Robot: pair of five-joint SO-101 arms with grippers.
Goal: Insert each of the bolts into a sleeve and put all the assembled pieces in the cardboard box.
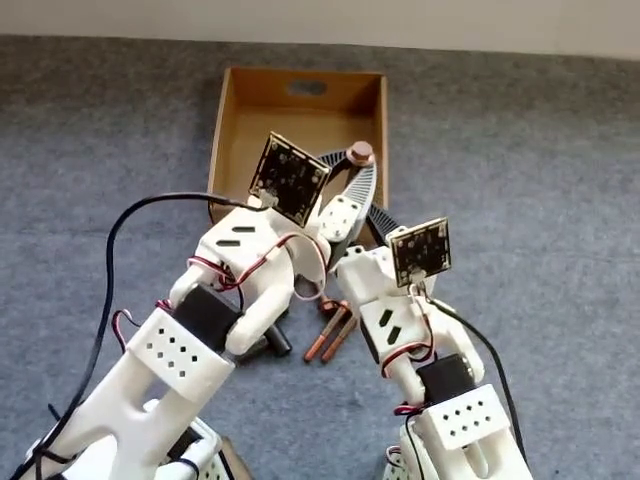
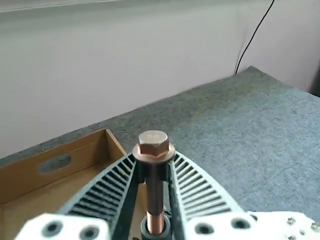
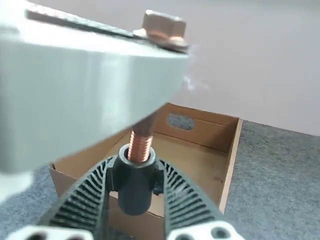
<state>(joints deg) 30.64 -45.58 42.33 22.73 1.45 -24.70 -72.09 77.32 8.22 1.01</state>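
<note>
My left gripper [image 2: 154,161] is shut on a copper bolt [image 2: 154,172], held upright with its hex head [image 1: 360,153] on top, above the right wall of the cardboard box [image 1: 225,120]. Directly below, my right gripper [image 3: 134,172] is shut on a black sleeve [image 3: 134,185]. The bolt's threaded end [image 3: 140,145] sits in the sleeve's mouth. In the left wrist view the shaft runs down into the sleeve [image 2: 155,228]. The box [image 3: 232,150] lies just behind both grippers.
Two loose copper bolts [image 1: 330,335] lie side by side on the grey carpet between the arms. A black sleeve [image 1: 273,343] lies beside them, partly under the left arm. Carpet lies open to the right of the box.
</note>
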